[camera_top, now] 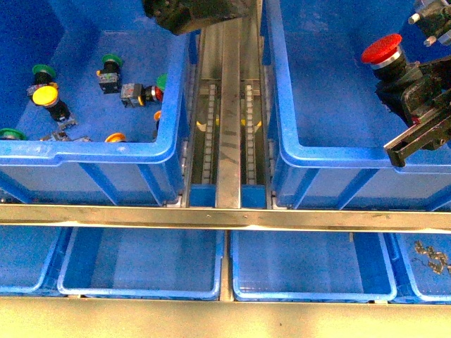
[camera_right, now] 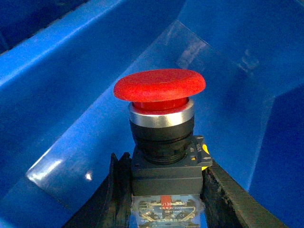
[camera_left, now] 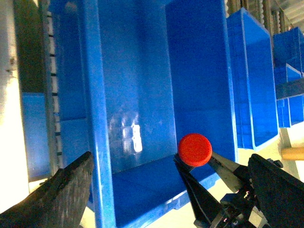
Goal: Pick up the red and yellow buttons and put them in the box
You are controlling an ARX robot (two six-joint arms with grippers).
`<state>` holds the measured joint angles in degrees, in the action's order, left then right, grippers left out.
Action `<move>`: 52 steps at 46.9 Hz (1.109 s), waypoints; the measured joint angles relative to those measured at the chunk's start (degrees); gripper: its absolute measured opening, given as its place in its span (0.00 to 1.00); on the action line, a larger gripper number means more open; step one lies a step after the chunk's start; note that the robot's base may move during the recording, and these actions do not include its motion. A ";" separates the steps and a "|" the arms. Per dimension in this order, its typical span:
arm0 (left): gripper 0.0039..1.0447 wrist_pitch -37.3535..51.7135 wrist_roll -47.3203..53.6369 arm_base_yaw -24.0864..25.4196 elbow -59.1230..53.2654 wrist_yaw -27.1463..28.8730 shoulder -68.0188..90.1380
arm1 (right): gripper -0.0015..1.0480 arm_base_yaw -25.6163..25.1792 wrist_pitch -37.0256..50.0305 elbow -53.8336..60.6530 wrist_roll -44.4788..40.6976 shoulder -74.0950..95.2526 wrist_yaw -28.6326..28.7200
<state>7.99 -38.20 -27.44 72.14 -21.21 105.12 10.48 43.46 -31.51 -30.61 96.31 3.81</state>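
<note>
My right gripper [camera_top: 403,83] is shut on a red button [camera_top: 382,51], gripping its black body with the cap upward, above the inside of the large blue box [camera_top: 282,151] on the right. In the right wrist view the red button [camera_right: 159,88] stands upright between the fingers [camera_right: 118,190], with the box's floor below. My left gripper [camera_left: 171,161] is open and holds nothing; it looks across the box [camera_left: 99,142] at the same red button [camera_left: 194,149]. A yellow button [camera_top: 44,95], an orange-capped one [camera_top: 115,138] and a red one [camera_top: 156,94] lie in the left bin [camera_top: 91,151].
Green-capped switches [camera_top: 111,61] lie among the buttons in the left bin. A metal roller track [camera_top: 229,127] runs between the two bins. A steel rail [camera_top: 225,217] crosses in front, with shallow blue trays [camera_top: 141,285] below it. My left arm [camera_top: 190,14] shows dark at the top.
</note>
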 joint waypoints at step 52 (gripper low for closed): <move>0.55 42.66 35.12 25.51 -59.58 22.49 -40.28 | 0.31 -2.69 -12.50 2.75 8.20 -15.52 -1.27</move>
<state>50.65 -3.07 -1.93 12.56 1.28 64.84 7.79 30.96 -28.75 -22.41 80.79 2.55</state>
